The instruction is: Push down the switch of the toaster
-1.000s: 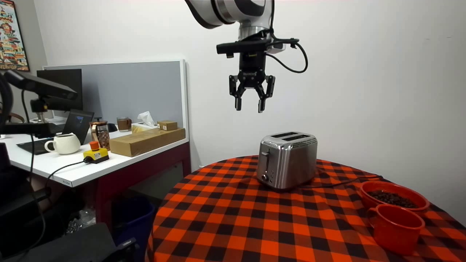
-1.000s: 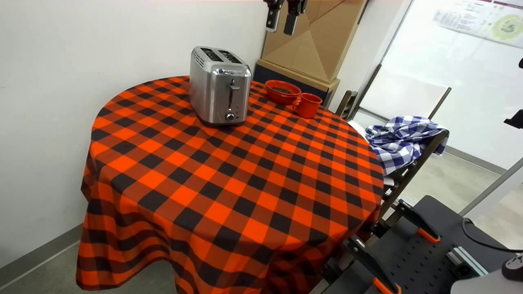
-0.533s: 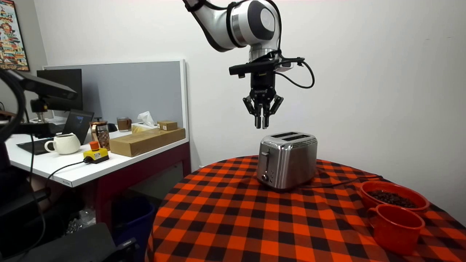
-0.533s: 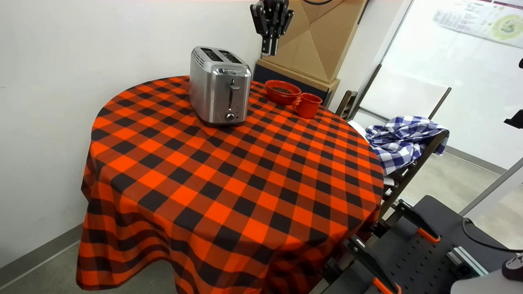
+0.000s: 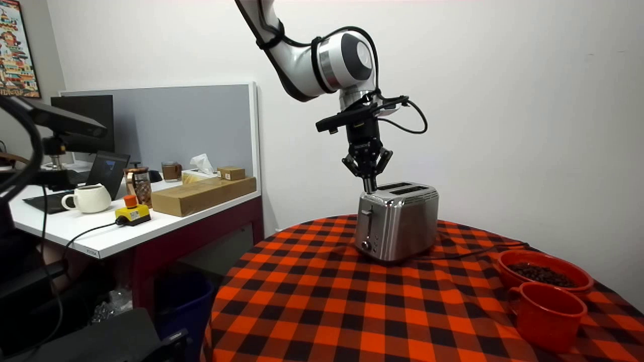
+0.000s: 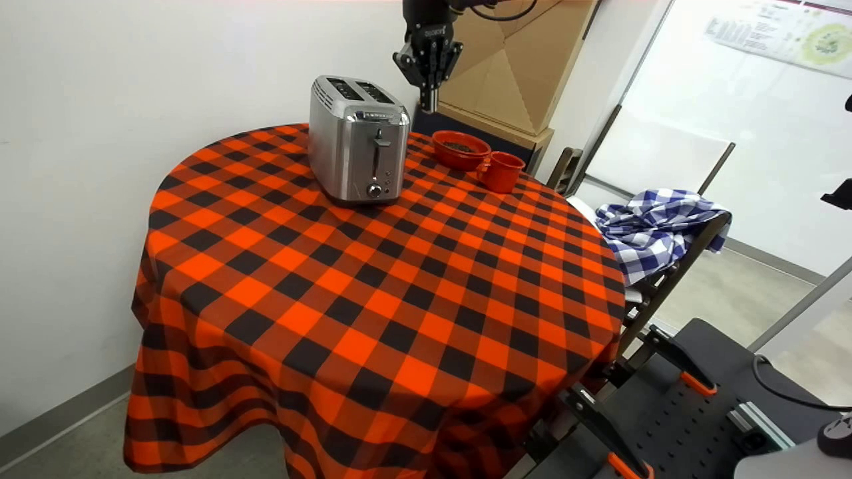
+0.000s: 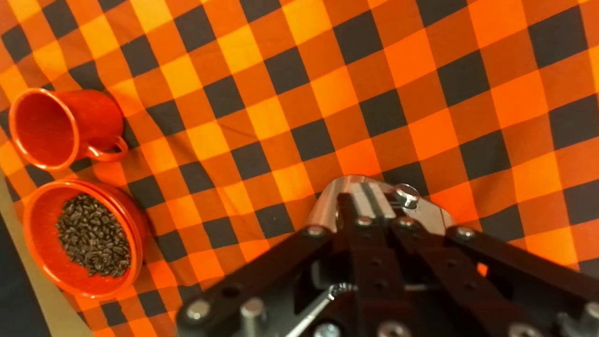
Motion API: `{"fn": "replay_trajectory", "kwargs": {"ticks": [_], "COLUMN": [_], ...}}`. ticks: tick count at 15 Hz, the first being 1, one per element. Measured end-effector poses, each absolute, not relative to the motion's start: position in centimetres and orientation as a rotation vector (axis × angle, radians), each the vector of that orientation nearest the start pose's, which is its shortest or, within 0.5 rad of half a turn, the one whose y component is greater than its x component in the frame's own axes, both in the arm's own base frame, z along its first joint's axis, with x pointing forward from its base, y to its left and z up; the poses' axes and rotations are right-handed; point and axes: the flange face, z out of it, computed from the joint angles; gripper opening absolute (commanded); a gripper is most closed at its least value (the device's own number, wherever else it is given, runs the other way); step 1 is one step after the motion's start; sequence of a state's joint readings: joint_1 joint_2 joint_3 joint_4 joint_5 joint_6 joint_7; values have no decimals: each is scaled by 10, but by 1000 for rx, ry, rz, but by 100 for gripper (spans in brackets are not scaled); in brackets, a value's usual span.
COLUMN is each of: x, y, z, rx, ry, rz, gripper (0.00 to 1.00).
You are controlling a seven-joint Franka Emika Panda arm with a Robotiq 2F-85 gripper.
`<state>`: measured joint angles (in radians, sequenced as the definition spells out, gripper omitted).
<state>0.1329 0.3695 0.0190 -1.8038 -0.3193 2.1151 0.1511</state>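
Note:
The silver toaster (image 5: pixel 410 226) stands on the checked cloth in both exterior views. Its switch (image 6: pixel 382 142), a small lever on the end face, sits near the top of its slot. My gripper (image 5: pixel 370 190) is shut, tilted slightly, with no object between its fingers. Seen from an exterior view, the gripper (image 6: pixel 429 106) hangs to the right of the toaster with a visible gap, its tips a little above the lever's height. In the wrist view the closed gripper (image 7: pixel 369 199) covers much of the toaster (image 7: pixel 323 208); I cannot make out the lever there.
A red mug (image 7: pixel 89 124) and a red bowl (image 7: pixel 126 220) of dark beans share the table with the toaster. The toaster's black cord (image 5: pixel 468 254) runs toward the bowl. A white wall (image 6: pixel 166 66) rises behind the table.
The gripper has come down from well above the toaster, and its fingers have gone from wide open to shut. It has tilted a little. The toaster and its lever have not moved.

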Motion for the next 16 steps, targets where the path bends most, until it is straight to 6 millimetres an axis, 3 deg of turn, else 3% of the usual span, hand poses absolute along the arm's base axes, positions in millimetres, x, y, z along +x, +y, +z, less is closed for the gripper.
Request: {"fn": "replay_trajectory", "kwargs": {"ticks": [8,16], "x": [645,658], "y": [116,118], "z": [316,288], "rx": [-3305,-3276], "ry": [-410,-444], "rz": [-175,-238], "gripper": [0,0]}}
